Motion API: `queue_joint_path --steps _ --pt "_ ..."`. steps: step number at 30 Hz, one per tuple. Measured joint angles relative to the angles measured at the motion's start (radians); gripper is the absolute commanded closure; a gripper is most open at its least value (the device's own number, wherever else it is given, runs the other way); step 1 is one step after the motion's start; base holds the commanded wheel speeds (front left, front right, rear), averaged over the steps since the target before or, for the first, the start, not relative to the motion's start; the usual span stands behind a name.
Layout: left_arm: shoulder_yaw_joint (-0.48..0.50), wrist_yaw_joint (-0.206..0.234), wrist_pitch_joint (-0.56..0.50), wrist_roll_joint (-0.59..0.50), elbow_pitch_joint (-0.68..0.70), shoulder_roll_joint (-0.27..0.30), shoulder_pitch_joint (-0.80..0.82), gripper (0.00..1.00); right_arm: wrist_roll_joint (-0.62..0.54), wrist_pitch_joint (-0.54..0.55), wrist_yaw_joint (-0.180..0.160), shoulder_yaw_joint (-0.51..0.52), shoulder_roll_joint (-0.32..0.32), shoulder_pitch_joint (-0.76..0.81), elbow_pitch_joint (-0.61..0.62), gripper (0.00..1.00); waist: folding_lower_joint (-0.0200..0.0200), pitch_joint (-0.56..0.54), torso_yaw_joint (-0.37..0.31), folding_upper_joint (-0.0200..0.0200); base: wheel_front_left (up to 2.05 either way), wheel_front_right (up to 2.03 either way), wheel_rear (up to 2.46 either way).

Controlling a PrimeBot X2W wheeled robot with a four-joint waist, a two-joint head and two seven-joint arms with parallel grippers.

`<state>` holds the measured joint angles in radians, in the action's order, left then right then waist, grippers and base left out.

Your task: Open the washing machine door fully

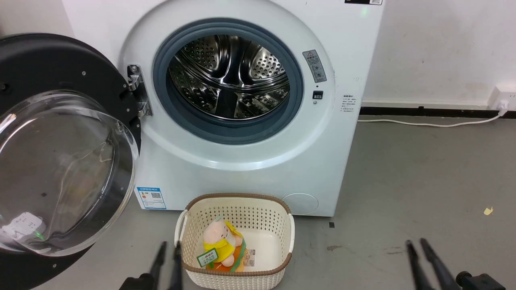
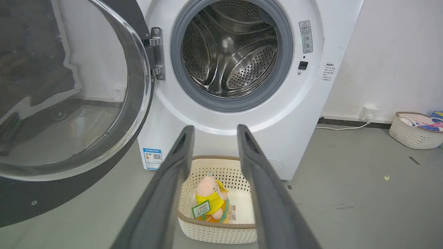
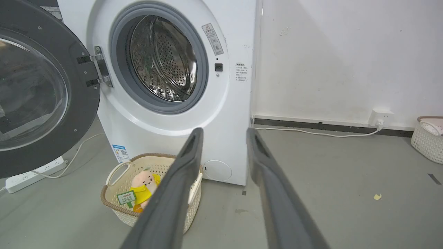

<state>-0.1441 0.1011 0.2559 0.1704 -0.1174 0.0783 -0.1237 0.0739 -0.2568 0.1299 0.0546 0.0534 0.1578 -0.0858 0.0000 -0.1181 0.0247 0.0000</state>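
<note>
Washing machine door hangs swung wide, left of the washing machine. Left hand and right hand hover spread before it.

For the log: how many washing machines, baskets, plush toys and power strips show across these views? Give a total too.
washing machine: 1
baskets: 2, the near basket and the far basket
plush toy: 1
power strip: 1
Total: 5

You see the round glossy black glass-centred door cut off at the head view's left edge; the print on the rectangular blue label is too small to read.
</note>
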Motion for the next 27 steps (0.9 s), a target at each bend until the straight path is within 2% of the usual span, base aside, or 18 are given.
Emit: queue_joint_path --steps 27 --pt "0.026 -0.016 -0.046 -0.024 0.019 -0.002 0.009 1.0 -0.007 0.047 0.0 -0.009 0.0 -0.02 0.01 1.0 0.0 0.024 -0.005 0.0 0.0 0.0 0.0"
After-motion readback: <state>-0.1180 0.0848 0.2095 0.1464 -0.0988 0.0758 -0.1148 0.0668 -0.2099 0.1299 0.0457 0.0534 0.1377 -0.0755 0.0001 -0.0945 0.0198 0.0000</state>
